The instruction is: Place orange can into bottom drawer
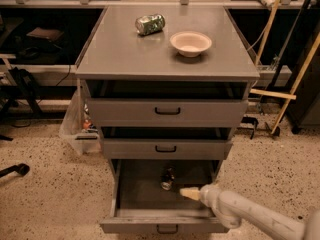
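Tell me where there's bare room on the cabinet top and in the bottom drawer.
On the cabinet top, the front half, ahead of the green can and bowl, is bare. In the bottom drawer, the floor left of the orange can is bare; the right side is bare too, with only the gripper over it.

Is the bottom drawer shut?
No, the bottom drawer is pulled open, with the orange can inside it and the gripper just right of the can.
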{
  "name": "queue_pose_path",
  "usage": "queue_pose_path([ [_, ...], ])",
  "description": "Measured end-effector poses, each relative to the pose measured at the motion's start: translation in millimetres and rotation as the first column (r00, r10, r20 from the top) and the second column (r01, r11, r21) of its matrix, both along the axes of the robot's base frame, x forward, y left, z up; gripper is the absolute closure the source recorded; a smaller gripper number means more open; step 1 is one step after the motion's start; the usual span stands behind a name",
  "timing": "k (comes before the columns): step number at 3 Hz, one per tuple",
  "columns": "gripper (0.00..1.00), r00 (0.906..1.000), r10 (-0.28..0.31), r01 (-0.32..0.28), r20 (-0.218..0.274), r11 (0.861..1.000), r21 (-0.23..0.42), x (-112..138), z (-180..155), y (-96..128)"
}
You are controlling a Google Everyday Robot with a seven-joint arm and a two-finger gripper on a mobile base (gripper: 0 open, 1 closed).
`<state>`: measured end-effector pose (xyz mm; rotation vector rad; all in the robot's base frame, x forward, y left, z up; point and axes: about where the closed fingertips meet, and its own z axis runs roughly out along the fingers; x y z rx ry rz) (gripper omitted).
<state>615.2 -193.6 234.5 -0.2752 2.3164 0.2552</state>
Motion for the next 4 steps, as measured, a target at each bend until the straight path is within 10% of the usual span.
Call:
queue_pose_path([
  [1,0.0,0.9858,-0.154,0.161,0.068,0.981,-0.112,-29,87,-86],
  [2,0.0,0.9779,-0.184,0.201,0.1,0.959,-0.198,-47,121,-115],
  [4,0.0,0.9854,-0.157,0.168,0.066,0.963,-0.21,-50,138,-136],
])
